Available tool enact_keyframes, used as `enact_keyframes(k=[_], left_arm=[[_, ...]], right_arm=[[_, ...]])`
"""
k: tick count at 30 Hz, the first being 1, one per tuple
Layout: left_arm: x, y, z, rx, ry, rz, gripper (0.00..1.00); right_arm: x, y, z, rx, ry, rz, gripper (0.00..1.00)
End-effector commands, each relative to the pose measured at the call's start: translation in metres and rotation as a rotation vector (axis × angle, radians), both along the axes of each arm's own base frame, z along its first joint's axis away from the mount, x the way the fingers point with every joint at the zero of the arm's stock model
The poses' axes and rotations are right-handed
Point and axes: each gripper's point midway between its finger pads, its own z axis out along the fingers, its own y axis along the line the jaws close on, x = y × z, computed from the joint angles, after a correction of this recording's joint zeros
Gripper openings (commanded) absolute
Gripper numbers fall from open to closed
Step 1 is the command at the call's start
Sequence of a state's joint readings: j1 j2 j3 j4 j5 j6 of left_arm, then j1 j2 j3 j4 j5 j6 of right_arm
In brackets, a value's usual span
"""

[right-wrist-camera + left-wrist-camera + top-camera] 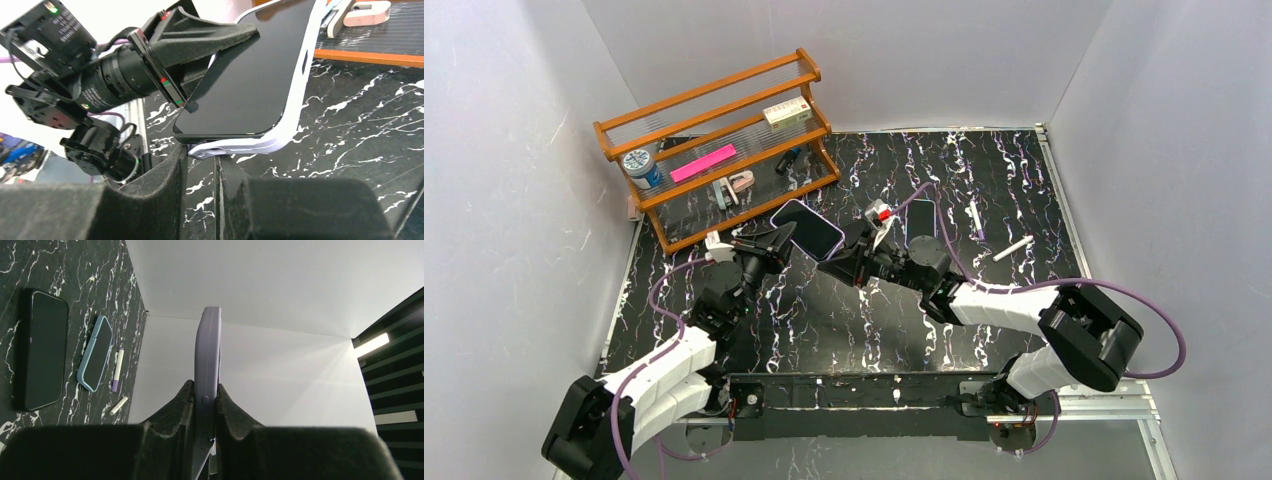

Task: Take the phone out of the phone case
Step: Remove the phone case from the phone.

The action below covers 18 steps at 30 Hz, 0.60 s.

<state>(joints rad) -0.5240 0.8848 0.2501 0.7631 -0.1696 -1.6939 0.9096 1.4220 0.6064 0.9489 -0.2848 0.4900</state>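
The phone (pixel 250 75), black screen showing, sits in a lavender phone case (pixel 300 90) and is held in the air over the table's middle (pixel 807 228). My left gripper (pixel 205 390) is shut on the cased phone, which stands edge-on between its fingers (pixel 207 350). In the right wrist view my right gripper (pixel 202 152) has its jaws drawn narrow on the case's lower corner (pixel 235 145). That corner is bent away from the phone's bottom edge. Seen from above, the right gripper (pixel 836 250) meets the phone from the right, opposite the left gripper (pixel 774 243).
A wooden rack (pixel 714 140) with small items stands at the back left. On the marble table lie a bare black phone (pixel 42 347), a light-blue cased phone (pixel 95 352), a purple-tipped marker (pixel 116 369) and a white stick (pixel 118 405). White walls close in all round.
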Motion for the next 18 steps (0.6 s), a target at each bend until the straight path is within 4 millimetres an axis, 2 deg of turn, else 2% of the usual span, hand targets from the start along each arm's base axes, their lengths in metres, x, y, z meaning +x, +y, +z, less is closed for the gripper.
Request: enact_keyframes(k=[1, 4, 6, 7, 10, 12, 15, 18], left_arm=[[-0.025, -0.028, 0.049, -0.049, -0.166, -0.18, 0.0], [-0.023, -0.026, 0.043, -0.018, -0.179, -0.191, 0.0], [-0.02, -0.022, 0.038, 0.025, -0.192, -0.195, 0.0], [-0.017, -0.018, 0.037, 0.046, -0.199, -0.19, 0.0], [-0.01, -0.007, 0.035, 0.125, -0.237, -0.18, 0.0], [-0.006, -0.002, 0.033, 0.154, -0.243, -0.198, 0.0], [-0.003, 0.0, 0.035, 0.207, -0.275, -0.249, 0.0], [-0.005, -0.007, 0.038, 0.253, -0.309, -0.329, 0.0]], right_arm=[[0.035, 0.0, -0.01, -0.101, -0.117, -0.132, 0.01], [0.029, -0.001, -0.006, -0.088, -0.083, -0.08, 0.03], [0.024, -0.006, -0.004, -0.078, -0.068, -0.064, 0.17], [0.022, -0.01, -0.003, -0.074, -0.063, -0.058, 0.27], [0.018, -0.022, -0.004, -0.072, -0.029, -0.019, 0.5], [0.014, -0.03, -0.004, -0.071, -0.01, 0.019, 0.63], [0.006, -0.04, -0.003, -0.077, 0.006, 0.096, 0.73], [0.0, -0.045, -0.002, -0.091, 0.001, 0.154, 0.77]])
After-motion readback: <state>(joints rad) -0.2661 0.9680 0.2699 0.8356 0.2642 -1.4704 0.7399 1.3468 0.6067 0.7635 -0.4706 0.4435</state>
